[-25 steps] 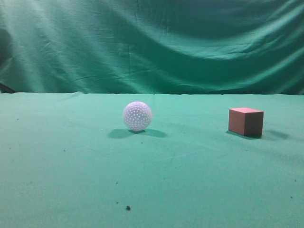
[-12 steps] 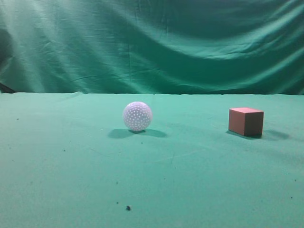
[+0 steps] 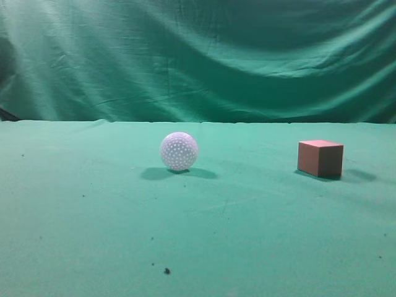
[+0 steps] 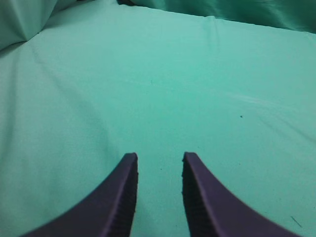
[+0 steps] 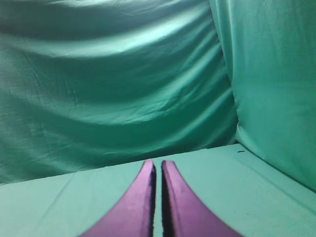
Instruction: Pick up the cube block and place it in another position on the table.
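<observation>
The cube block (image 3: 320, 158), reddish-brown with a lighter pinkish top, rests on the green table (image 3: 247, 235) at the right of the exterior view. Neither arm shows in that view. In the left wrist view my left gripper (image 4: 159, 157) is open and empty, its dark jaws over bare green cloth. In the right wrist view my right gripper (image 5: 157, 164) has its jaws nearly together with nothing between them, pointing at the backdrop. The cube shows in neither wrist view.
A pale pink-lilac, white-dotted ball (image 3: 179, 151) sits on the table left of centre, well apart from the cube. A wrinkled green backdrop (image 3: 198, 55) hangs behind the table's far edge. A few dark specks (image 3: 166, 270) lie on the near cloth.
</observation>
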### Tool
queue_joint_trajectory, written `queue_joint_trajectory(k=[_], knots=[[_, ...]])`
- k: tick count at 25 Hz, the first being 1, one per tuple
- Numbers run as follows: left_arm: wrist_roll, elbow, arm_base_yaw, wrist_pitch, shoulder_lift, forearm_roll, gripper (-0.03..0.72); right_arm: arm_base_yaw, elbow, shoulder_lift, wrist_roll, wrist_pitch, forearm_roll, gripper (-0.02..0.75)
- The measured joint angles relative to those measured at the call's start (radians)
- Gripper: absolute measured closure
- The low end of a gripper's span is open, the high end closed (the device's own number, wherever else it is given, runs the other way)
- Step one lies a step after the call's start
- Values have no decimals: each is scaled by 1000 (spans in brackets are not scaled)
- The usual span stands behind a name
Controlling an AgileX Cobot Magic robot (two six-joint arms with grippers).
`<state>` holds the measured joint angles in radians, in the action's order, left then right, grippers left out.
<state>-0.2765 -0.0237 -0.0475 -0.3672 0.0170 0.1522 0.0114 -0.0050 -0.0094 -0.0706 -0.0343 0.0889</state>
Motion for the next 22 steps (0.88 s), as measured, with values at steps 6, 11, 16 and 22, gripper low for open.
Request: queue_joint_trajectory(k=[6,11,16,22], knots=[[0,0,0,0,0,0,426,0,-298,188,10,330,-23,738],[0,0,0,0,0,0,426,-12,-414,382,10,540,-21,738],[0,0,0,0,0,0,426,-98,-447,513,109,639,25,738],[0,0,0,0,0,0,426,-236,-619,752,214,864,53,738]])
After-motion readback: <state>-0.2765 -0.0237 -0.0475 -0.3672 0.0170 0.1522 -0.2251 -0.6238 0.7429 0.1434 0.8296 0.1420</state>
